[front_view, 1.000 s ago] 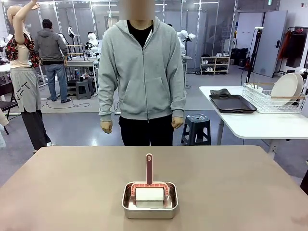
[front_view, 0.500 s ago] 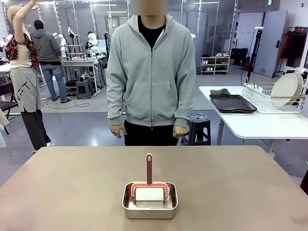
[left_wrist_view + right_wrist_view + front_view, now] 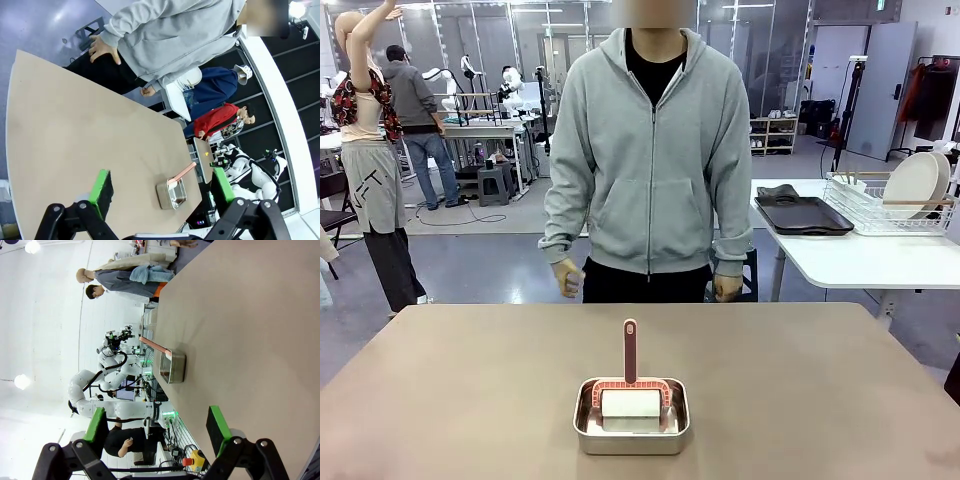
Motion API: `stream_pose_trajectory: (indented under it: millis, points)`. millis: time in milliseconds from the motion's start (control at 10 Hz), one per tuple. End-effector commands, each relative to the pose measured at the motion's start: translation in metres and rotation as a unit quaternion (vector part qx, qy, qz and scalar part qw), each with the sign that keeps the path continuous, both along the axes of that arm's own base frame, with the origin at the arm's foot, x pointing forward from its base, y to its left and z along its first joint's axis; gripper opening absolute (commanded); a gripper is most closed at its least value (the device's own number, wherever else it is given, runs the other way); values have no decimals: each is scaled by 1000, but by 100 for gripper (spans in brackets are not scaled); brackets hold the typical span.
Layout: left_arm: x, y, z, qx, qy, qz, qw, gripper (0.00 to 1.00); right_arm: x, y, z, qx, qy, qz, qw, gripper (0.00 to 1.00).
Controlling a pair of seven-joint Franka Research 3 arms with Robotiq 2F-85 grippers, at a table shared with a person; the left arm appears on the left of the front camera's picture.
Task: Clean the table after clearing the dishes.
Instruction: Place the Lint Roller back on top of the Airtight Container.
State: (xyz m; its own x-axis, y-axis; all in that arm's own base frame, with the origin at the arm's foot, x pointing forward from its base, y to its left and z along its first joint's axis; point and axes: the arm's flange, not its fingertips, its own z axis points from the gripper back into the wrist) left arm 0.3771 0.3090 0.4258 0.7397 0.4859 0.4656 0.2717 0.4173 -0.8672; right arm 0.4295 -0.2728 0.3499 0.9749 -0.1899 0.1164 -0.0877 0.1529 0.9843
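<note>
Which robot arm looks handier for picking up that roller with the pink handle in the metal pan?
Hard to call. The roller sits in the pan mid-table. Both the left gripper and right gripper are open, empty and similarly far back. Either could go.

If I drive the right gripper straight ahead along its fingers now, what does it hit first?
Probably nothing on the table. The right gripper stands open, empty, and its wrist view looks across the tabletop. The steel pan with the roller lies below that line, so the gripper should pass over it; depth is hard to judge.
</note>
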Motion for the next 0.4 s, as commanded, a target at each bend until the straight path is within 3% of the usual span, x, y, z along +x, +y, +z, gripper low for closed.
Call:
stream_pose_trajectory:
  millis: [0,300]
  points:
    - [-2,2,1,-2,7,2,1000,100,-1,2,4,1,-3,1,1000,100]
    - [-2,2,1,-2,7,2,1000,100,-1,2,4,1,-3,1,1000,100]
